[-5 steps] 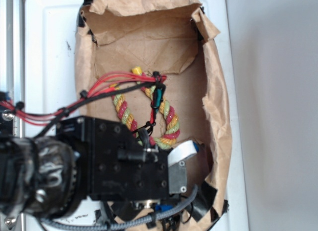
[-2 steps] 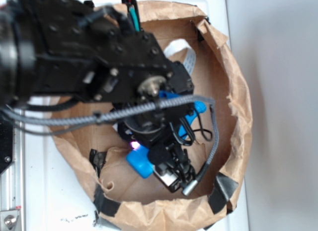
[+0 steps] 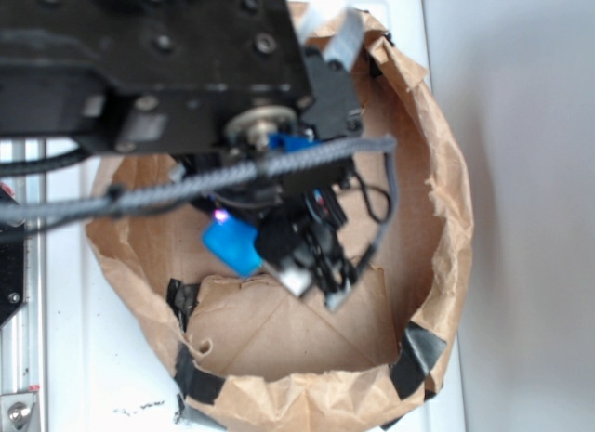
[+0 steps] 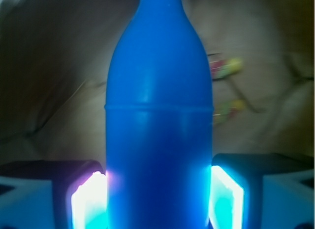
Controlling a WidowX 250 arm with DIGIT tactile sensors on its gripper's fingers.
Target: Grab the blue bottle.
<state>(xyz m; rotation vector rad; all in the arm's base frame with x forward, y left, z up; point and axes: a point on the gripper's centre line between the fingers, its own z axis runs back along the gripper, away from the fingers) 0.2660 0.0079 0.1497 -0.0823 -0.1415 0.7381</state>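
Observation:
The blue bottle (image 4: 158,120) fills the middle of the wrist view, its neck pointing away from me, its body pressed between my two glowing pads (image 4: 88,202). My gripper (image 4: 158,199) is shut on the bottle's lower body. In the exterior view the blue bottle (image 3: 232,246) shows under the black arm, held above the floor of the brown paper bag (image 3: 437,218), with the gripper (image 3: 279,251) beside it. Most of the bottle is hidden there by the arm.
The crumpled paper bag's walls ring the gripper on all sides, taped at the corners with black tape (image 3: 414,353). A blurred bit of red, yellow and green rope toy (image 4: 225,69) lies on the bag floor beyond the bottle. A grey cable (image 3: 242,176) crosses under the arm.
The arm has swung from the bag's left side over its middle, closed on the blue bottle, and since the last frame has carried it slightly up and to the left.

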